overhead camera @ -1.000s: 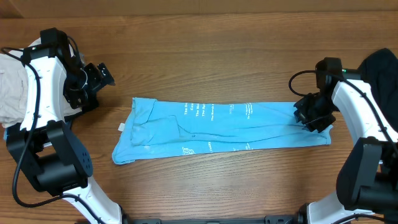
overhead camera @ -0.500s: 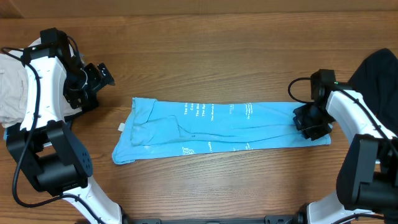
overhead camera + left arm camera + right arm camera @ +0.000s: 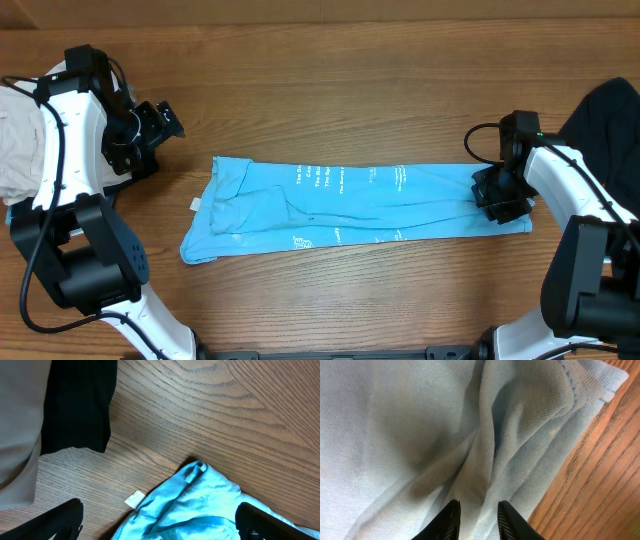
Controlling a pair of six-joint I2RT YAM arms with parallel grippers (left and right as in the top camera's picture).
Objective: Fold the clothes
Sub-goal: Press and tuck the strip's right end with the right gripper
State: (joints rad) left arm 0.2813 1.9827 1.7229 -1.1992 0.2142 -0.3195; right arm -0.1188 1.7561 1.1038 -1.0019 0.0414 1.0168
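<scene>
While the left gripper sits spread wide clear of the shirt, the right gripper hovers part open over a fold at its right end, shifted slightly since a second ago.

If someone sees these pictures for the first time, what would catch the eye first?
A sky-blue T-shirt, folded into a long strip, lies across the middle of the wooden table. At its right end the right arm's fingers are part open just above a ridge of cloth, while the left arm's fingers stand wide open beyond the left end. A cream garment and a black garment lie at the left and right edges.
</scene>
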